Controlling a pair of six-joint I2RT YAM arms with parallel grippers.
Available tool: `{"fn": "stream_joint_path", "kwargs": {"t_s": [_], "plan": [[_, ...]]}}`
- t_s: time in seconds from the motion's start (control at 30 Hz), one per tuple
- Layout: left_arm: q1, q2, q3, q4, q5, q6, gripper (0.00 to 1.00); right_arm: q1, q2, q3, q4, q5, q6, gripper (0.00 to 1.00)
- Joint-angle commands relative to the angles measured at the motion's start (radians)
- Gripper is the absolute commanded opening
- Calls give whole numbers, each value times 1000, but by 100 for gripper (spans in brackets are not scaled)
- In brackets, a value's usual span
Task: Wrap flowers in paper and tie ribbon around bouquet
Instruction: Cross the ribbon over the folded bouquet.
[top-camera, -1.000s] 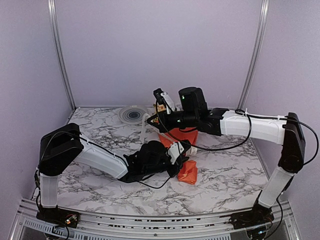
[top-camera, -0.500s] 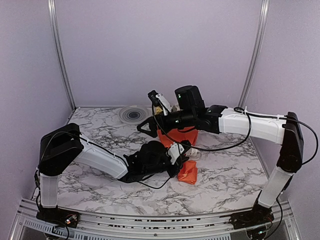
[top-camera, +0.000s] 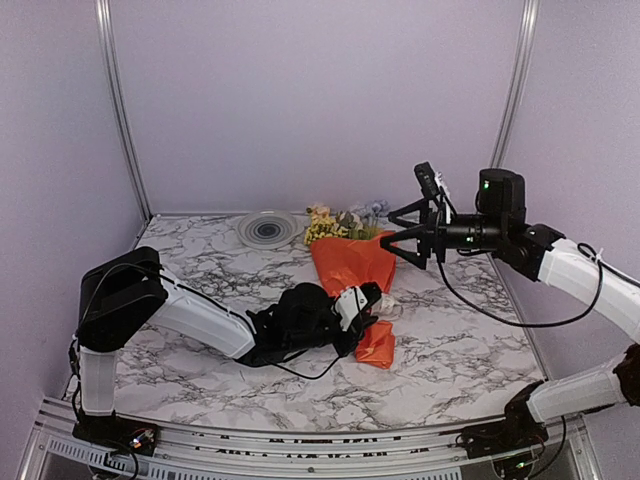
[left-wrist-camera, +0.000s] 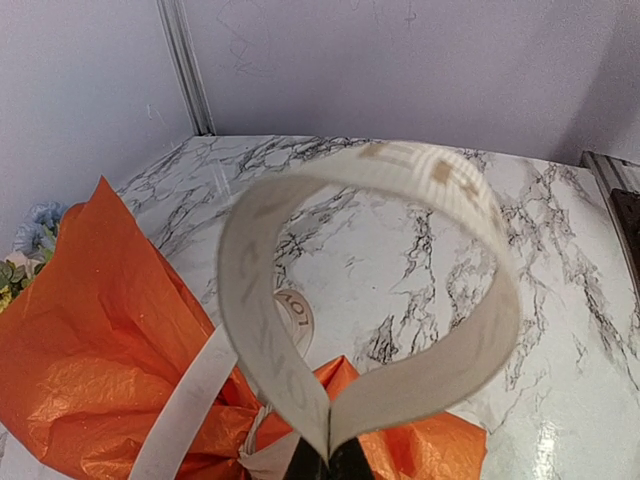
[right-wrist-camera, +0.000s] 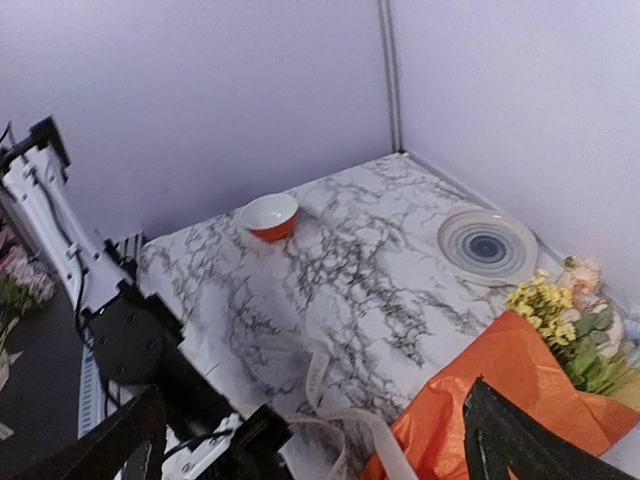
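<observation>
The bouquet lies on the marble table: an orange paper (top-camera: 352, 262) cone with the flowers (top-camera: 340, 222) sticking out of its far, wide end. The cream ribbon (left-wrist-camera: 262, 330) is tied round the narrow waist of the cone, and one stretch rises in a big loop. My left gripper (left-wrist-camera: 328, 458) is shut on the foot of that loop, low beside the waist (top-camera: 368, 302). My right gripper (top-camera: 408, 228) hangs open and empty in the air, right of the flowers. In the right wrist view the paper (right-wrist-camera: 500, 385), flowers (right-wrist-camera: 560, 320) and a loose ribbon (right-wrist-camera: 352, 418) tail lie below its spread fingers (right-wrist-camera: 515, 445).
A grey ringed plate (top-camera: 267, 230) sits at the back left, near the wall. A small orange bowl (right-wrist-camera: 270, 215) stands on the table's left side. My left arm (top-camera: 200, 315) stretches low across the front left of the table.
My right gripper has opened and swung up and to the right, away from above the bouquet. The flowers are now uncovered. The left gripper has stayed shut on the ribbon.
</observation>
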Motion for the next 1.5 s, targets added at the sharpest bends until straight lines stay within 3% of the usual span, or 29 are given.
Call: {"fn": "stream_joint_path", "kwargs": {"t_s": [0.0, 0.1, 0.23, 0.6, 0.67, 0.9, 1.3, 1.33, 1.43, 1.47], "plan": [[5, -5, -16, 55, 27, -10, 0, 1, -70, -191, -18, -321, -222, 99], [6, -7, -19, 61, 27, -14, 0, 1, -100, -288, 101, -273, -185, 99], [8, -14, -31, 73, 25, -20, 0, 0, -99, -292, 70, -249, -218, 96], [15, -15, -42, 93, 28, -31, 0, -1, 20, -389, 201, -263, -99, 89], [15, -14, -41, 93, 28, -34, 0, -1, 38, -392, 227, -276, -81, 79], [15, -16, -41, 94, 27, -35, 0, -1, 103, -357, 222, -297, -59, 2], [20, -18, -46, 96, 21, -40, 0, -8, 65, -328, 254, -225, -15, 0], [20, -17, -45, 96, 15, -38, 8, -8, 63, -327, 264, -215, -7, 0], [20, -41, -59, 91, 0, -25, 53, -10, 61, -326, 288, -194, 8, 0], [19, -62, -68, 81, -6, -16, 62, -10, 61, -326, 293, -187, 9, 0]]}}
